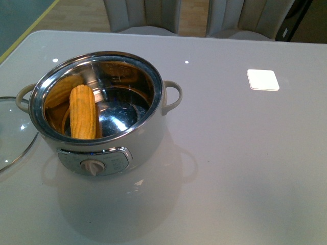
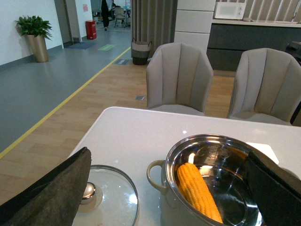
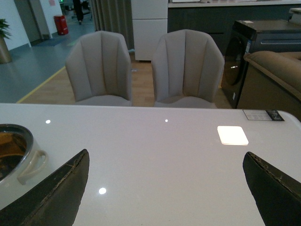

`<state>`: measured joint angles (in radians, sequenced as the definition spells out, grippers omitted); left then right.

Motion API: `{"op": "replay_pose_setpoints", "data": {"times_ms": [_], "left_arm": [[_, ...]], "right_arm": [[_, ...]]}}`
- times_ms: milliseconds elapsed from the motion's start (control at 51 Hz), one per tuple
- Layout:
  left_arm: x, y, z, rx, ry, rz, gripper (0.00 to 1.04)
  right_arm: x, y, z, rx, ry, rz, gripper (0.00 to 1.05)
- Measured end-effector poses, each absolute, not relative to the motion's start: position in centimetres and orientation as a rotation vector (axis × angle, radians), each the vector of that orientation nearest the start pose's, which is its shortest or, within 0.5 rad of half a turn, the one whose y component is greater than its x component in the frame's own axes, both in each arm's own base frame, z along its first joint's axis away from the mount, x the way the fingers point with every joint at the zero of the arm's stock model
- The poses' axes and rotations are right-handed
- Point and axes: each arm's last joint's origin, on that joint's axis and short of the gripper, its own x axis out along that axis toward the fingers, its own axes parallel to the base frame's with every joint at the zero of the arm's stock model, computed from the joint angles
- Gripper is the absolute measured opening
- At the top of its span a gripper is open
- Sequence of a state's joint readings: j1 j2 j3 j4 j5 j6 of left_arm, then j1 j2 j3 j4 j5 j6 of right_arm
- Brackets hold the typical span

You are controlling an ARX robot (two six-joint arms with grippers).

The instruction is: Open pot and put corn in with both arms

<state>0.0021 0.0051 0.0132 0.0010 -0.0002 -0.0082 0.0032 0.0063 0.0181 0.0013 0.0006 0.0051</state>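
Note:
The white pot point(image 1: 143, 140) stands open on the table, left of middle, its control knob point(image 1: 93, 167) facing me. The yellow-orange corn point(image 1: 83, 118) leans inside its steel bowl against the left wall. The corn point(image 2: 197, 190) and the pot point(image 2: 160, 175) also show in the left wrist view. My left gripper point(image 2: 171, 193) is open and empty, held back above the pot and the lid. My right gripper point(image 3: 167, 188) is open and empty over bare table right of the pot point(image 3: 21, 162). Neither arm shows in the front view.
The glass lid point(image 1: 13, 132) lies flat on the table left of the pot; its knob point(image 2: 88, 191) shows in the left wrist view. A small white square of reflected light lies at the far right. Two grey chairs point(image 3: 141, 66) stand behind the table's far edge.

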Motion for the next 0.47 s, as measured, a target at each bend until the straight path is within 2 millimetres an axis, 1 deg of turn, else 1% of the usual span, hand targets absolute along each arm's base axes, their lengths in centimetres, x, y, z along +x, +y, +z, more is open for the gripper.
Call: {"op": "replay_pose_setpoints", "data": {"times_ms": [471], "left_arm": [[9.72,0.02,16.77,-0.008,-0.009,0.002,0.98]], "right_arm": [[9.7,0.03,16.93,0.005,-0.013,0.003,0.96]]}}
